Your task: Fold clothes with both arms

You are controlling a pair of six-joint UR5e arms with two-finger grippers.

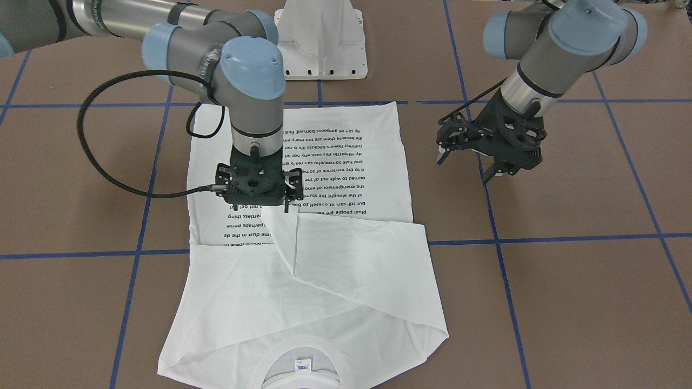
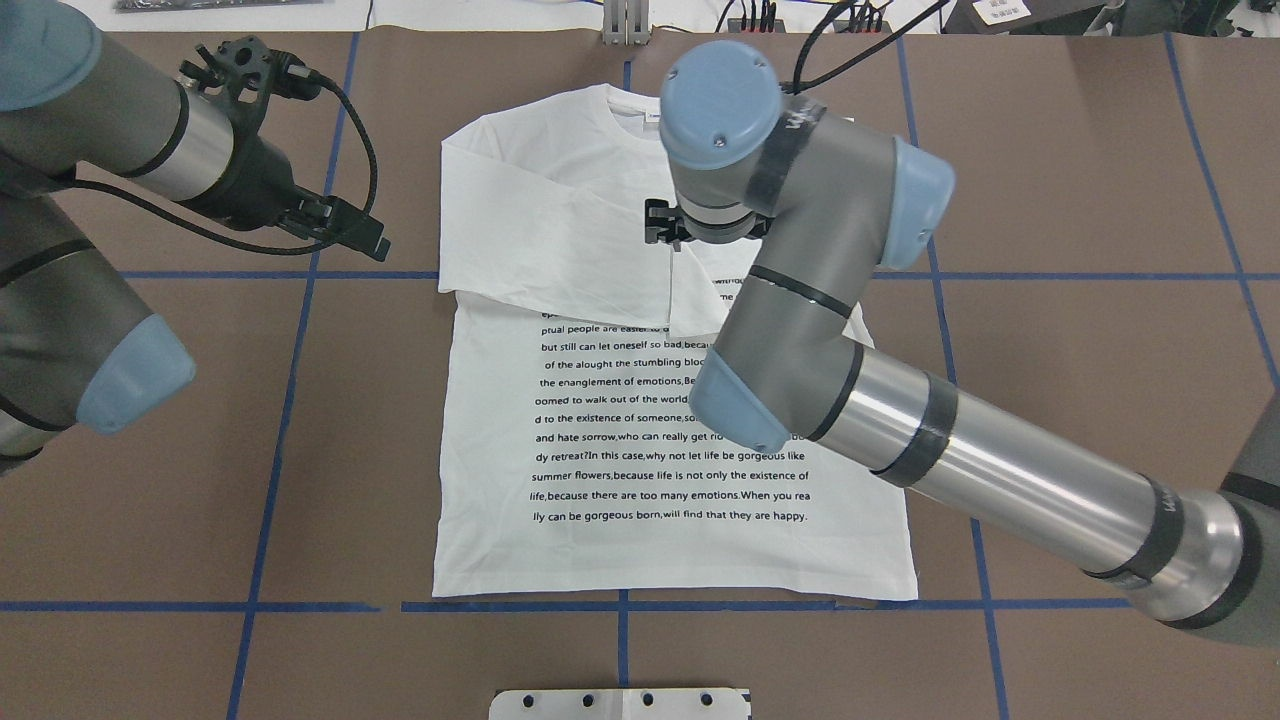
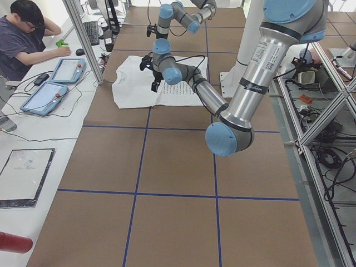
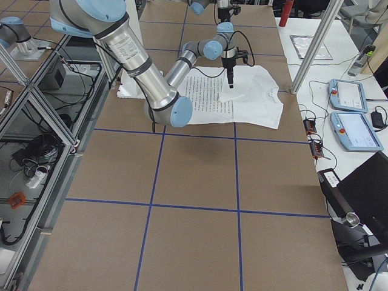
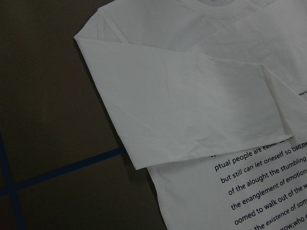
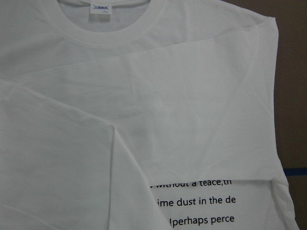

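**Two-arm folding station, single moment.** A large white long-sleeved fabric T-shirt (image 1: 227,302) lies flat, printed side up, on the brown sheet-covered surface (image 1: 567,281), which blue tape lines (image 1: 540,237) divide into squares.

The right gripper (image 1: 261,207) is a black two-finger unit on the silver-grey tubular right arm (image 1: 254,102) with light blue joint caps. It points down at a slight tilt over the middle of the shirt. Its fingertips stand apart with nothing between them; they are held well above the cloth.

- **Below the right gripper:** the upper lines of small black printed text (image 2: 670,440).
- **Beyond it, away from the robot's base:** both sleeves are folded inward across the chest. One folded sleeve (image 1: 357,254) has its cuff corner just beside the gripper. The other sleeve (image 1: 232,259) covers the topmost text lines.
- **Farthest from it:** the round ribbed collar (image 6: 103,39) and the small blue-white neck label (image 1: 303,366).
- **Behind it:** the hem end of the shirt, toward the white metal pedestal (image 1: 321,43).

The left gripper (image 1: 464,167), also black, is carried by the left arm (image 1: 562,48). It hangs tilted over bare surface, well to the side of the shirt and apart from it. Its fingers appear spread and empty. The shirt's nearer shoulder and folded sleeve lie ahead of it, filling its wrist view.

In the exterior left view, a person (image 3: 25,39) sits past the collar end of the surface, beside two grey-blue handheld consoles (image 3: 67,69).
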